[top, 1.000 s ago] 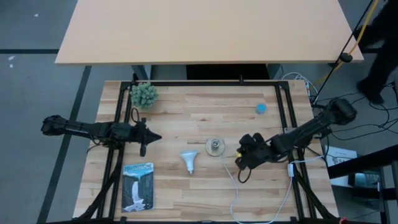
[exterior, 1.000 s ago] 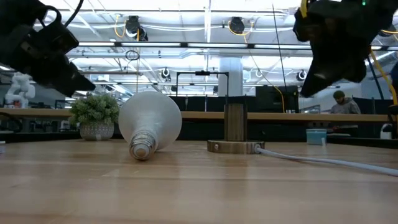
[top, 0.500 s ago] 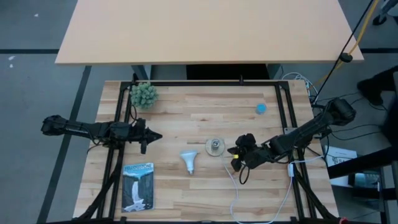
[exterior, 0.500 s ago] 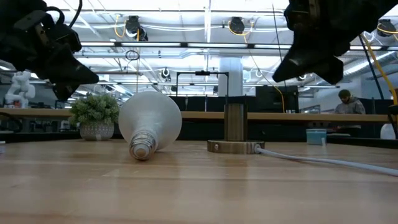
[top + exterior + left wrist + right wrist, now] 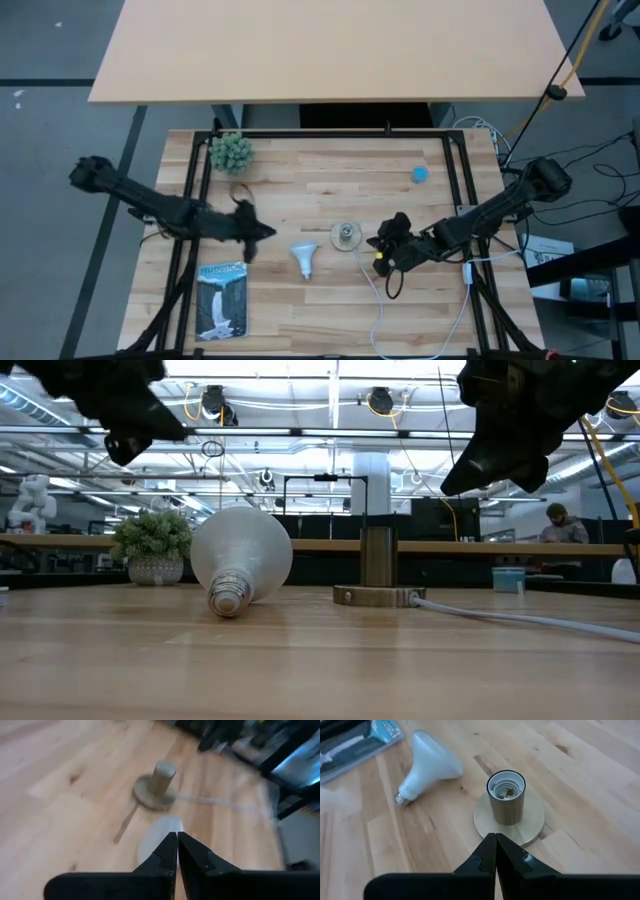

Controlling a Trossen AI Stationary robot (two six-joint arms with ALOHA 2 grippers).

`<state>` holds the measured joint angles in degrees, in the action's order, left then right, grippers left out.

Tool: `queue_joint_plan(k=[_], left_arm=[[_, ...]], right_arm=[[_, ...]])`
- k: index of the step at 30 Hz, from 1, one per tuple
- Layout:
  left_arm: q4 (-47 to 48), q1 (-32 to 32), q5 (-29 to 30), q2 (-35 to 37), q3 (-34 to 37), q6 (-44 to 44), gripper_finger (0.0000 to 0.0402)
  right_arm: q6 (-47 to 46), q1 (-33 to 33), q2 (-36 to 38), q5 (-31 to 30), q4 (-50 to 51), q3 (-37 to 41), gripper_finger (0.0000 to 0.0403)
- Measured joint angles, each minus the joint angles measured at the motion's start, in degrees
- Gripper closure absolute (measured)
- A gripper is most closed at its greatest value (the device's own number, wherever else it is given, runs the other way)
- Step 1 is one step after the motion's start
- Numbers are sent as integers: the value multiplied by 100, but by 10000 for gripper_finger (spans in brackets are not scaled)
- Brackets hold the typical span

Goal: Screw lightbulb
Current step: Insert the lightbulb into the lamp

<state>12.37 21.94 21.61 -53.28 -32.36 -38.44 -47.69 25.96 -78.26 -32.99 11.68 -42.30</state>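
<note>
The lightbulb (image 5: 303, 259) is seen lying on its side on the tabletop (image 5: 330, 310), just left of the socket (image 5: 346, 236). The left hand (image 5: 262, 232) is held closed and empty left of the socket, the right hand (image 5: 376, 248) closed and empty to its right.

Both arms hover, left hand (image 5: 262, 232) and right hand (image 5: 378, 252) closed.
</note>
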Motion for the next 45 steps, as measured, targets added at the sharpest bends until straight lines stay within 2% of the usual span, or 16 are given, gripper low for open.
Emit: queue_joint_plan(k=[6, 10, 14, 19, 24, 30, 33, 40, 45], left_arm=[[883, 538, 830, -2000, -1642, -1586, 394], [953, 753, 1181, -3015, -2508, -2612, 397], [1031, 854, 1215, -3954, -3160, -2994, 398], [681, 790, 1044, -4752, -3490, -3015, 398], [-565, 657, 614, -5161, -3503, -2840, 399], [-1569, 631, 607, -5333, -3506, -2455, 386], [-1590, 613, 745, -5335, -3508, -2421, 357], [-1592, 504, 1596, -5337, -3508, -2379, 264], [-1790, 439, 1646, -5337, -3508, -2378, 200]], right_arm=[[189, 0, 0, 2, 13, 0, 403], [191, 60, 0, 2, 78, 0, 403], [191, 167, 0, 8, 215, 0, 403], [191, 282, 0, 9, 258, 0, 403], [82, 349, 0, 31, 274, 0, 403], [58, 443, 0, 35, 344, 0, 403], [59, 484, 0, 35, 348, 0, 403], [92, 573, 0, 33, 359, 0, 403], [225, 605, 0, 34, 363, 0, 403]])
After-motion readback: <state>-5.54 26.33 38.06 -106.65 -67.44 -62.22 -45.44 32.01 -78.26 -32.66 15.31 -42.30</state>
